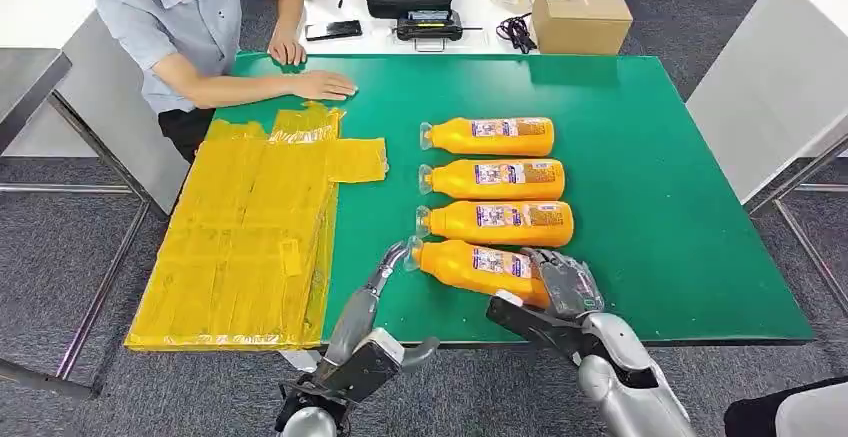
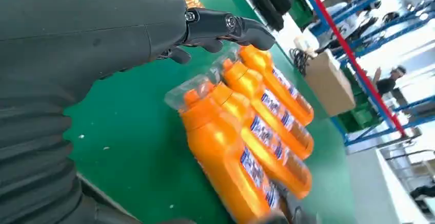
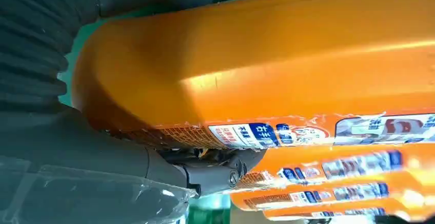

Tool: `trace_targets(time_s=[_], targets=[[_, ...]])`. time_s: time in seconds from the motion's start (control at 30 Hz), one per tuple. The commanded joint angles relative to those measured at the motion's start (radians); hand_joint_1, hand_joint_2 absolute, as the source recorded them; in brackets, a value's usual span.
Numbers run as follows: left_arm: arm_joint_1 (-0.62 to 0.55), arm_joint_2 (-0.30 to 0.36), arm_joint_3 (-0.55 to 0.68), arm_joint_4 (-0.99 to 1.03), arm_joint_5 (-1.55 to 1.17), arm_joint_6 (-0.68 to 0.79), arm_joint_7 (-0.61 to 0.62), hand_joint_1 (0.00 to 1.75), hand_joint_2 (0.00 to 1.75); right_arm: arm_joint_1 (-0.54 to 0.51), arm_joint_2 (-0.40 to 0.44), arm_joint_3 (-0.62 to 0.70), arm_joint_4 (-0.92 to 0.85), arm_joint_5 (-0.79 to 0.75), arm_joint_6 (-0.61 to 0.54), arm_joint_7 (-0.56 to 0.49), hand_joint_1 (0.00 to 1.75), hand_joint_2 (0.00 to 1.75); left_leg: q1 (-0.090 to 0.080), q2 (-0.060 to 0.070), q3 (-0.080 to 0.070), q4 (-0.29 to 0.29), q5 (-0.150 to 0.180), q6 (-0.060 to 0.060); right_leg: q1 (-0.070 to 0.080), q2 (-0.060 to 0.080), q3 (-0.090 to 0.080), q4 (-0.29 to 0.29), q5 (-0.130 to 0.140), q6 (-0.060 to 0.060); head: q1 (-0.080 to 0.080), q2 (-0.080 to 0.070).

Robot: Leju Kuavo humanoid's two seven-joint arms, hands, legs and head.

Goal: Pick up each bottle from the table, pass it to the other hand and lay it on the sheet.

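Right hand (image 1: 566, 282) clamps the base end of the nearest bottle (image 1: 478, 265); left hand (image 1: 392, 257) waits spread by its cap. I judge it stiff, slick, hefty, best taken mid-body.

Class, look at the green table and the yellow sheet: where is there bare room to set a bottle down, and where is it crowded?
Free: most of the yellow sheet; the green table to the right of the four orange bottles; the strip between the bottles and the cardboard box. Crowded: the bottle row, the near edge with the right hand and left hand, and the corner by the person's hand.
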Motion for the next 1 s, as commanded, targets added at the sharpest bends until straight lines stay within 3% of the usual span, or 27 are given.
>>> trace_targets(time_s=[0.03, 0.17, 0.27, 0.5, 0.67, 0.83, 1.0], targets=[[-0.047, -0.051, 0.067, 0.046, 0.244, 0.127, -0.153, 0.0, 1.75, 0.115, 0.101, -0.047, -0.157, -0.21, 0.028, -0.144, 1.75, 1.75, 0.002, -0.003, 0.003, 0.0, -0.001, -0.003, 0.002, -0.003, 0.004, -0.001, -0.002, -0.004, 0.0, 0.0], [-0.061, -0.05, 0.062, 0.04, 0.248, 0.128, -0.133, 0.0, 1.75, 0.1, 0.105, -0.041, -0.154, -0.208, 0.034, -0.129, 1.75, 1.75, 0.002, 0.001, 0.0, 0.001, -0.001, -0.002, 0.002, 0.001, 0.0, 0.001, -0.001, -0.003, 0.0, 0.0], [-0.037, -0.061, 0.09, 0.013, 0.358, 0.166, -0.185, 0.0, 1.75, 0.093, 0.155, -0.068, -0.217, -0.295, 0.017, -0.193, 1.75, 1.75, 0.002, 0.0, 0.0, 0.0, -0.001, -0.003, 0.002, 0.0, 0.001, 0.001, -0.001, -0.003, 0.0, 0.0], [-0.014, -0.054, 0.082, -0.019, 0.481, 0.193, -0.238, 0.0, 1.75, 0.083, 0.186, -0.114, -0.305, -0.35, -0.051, -0.199, 1.69, 1.75, 0.001, 0.002, -0.004, 0.001, 0.0, -0.003, 0.001, 0.002, -0.003, 0.003, -0.001, -0.003, 0.0, 0.0], [0.009, 0.027, -0.031, -0.024, 0.69, 0.011, -0.203, 0.0, 1.75, 0.036, 0.184, -0.134, -0.266, -0.44, -0.032, -0.23, 1.66, 1.75, 0.001, 0.002, -0.004, 0.0, 0.0, -0.002, 0.001, 0.002, -0.003, 0.001, -0.001, -0.003, 0.0, 0.0], [-0.026, 0.039, -0.061, 0.012, 0.708, -0.031, -0.161, 0.0, 1.75, 0.015, 0.182, -0.113, -0.231, -0.445, -0.016, -0.241, 1.71, 1.75, 0.001, 0.001, -0.005, 0.0, 0.001, -0.002, 0.001, 0.002, -0.004, 0.001, 0.0, -0.002, 0.0, 0.0], [-0.108, 0.032, -0.103, 0.114, 0.67, -0.042, -0.138, 0.0, 1.75, -0.069, 0.179, 0.006, -0.145, -0.419, 0.013, -0.25, 1.75, 1.75, 0.001, 0.002, -0.004, -0.001, 0.001, -0.003, 0.001, 0.003, -0.003, 0.0, 0.0, -0.003, 0.0, 0.0]])
